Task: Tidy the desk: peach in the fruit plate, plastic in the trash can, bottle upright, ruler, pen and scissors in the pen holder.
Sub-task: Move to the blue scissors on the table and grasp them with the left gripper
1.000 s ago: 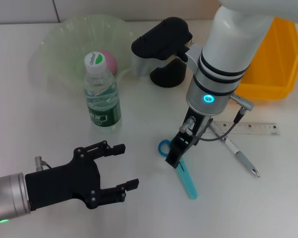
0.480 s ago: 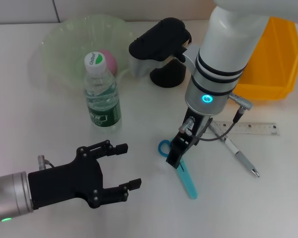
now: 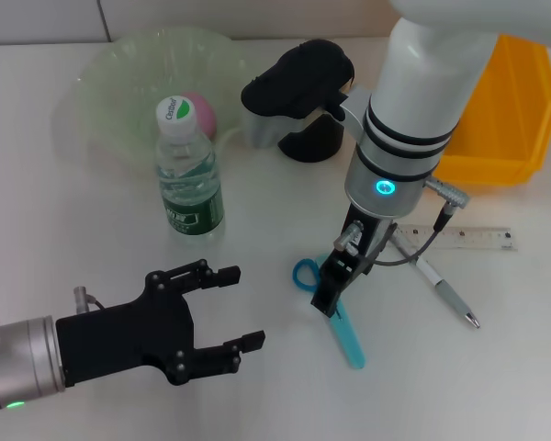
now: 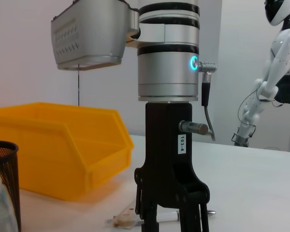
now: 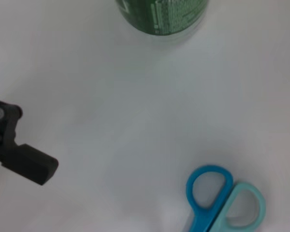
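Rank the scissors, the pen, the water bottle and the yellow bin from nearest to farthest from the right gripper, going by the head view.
From the right gripper:
1. Scissors, directly under it.
2. Pen, to its right on the table.
3. Water bottle, to its left, standing upright.
4. Yellow bin, at the far right, behind the arm.

The white table (image 3: 92,230) carries a bottle (image 3: 189,175) standing upright just in front of a pale green plate (image 3: 119,78). A black mesh holder (image 3: 309,142) stands near the far edge, with a yellow bin (image 3: 510,110) to its right. Blue scissors (image 3: 335,317) lie flat near the middle, handles toward the bottle. To their right a pen (image 3: 445,292) lies at a slant, and a clear ruler (image 3: 468,237) lies flat just behind it, in front of the bin.
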Robot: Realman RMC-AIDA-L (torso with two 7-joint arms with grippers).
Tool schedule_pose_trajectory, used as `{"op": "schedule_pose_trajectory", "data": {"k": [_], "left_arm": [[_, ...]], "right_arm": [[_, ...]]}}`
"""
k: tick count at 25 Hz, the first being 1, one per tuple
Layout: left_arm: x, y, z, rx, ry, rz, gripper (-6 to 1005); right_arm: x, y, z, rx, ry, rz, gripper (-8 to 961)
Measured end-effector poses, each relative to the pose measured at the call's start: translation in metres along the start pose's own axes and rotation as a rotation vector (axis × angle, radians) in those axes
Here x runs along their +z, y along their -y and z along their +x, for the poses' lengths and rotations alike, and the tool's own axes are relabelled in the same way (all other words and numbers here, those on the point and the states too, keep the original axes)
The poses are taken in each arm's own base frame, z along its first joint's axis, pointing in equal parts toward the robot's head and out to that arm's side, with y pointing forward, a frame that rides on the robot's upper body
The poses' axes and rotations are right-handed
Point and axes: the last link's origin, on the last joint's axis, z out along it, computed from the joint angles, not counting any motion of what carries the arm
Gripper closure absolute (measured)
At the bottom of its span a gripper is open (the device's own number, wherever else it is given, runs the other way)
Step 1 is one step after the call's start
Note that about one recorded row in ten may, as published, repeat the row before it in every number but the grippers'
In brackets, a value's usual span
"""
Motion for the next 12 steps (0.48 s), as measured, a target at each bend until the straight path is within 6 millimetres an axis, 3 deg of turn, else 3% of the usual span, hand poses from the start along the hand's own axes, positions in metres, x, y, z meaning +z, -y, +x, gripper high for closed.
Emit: {"op": "schedule_pose_trajectory", "data": {"k": [12], "left_arm": [[0.0020,0.0012,0.0010,0.003,-0.001,-0.006,214]], "right_arm": [[0.0011,-0.0023,-0.0002,-0.018,-0.017,0.011,166]]}}
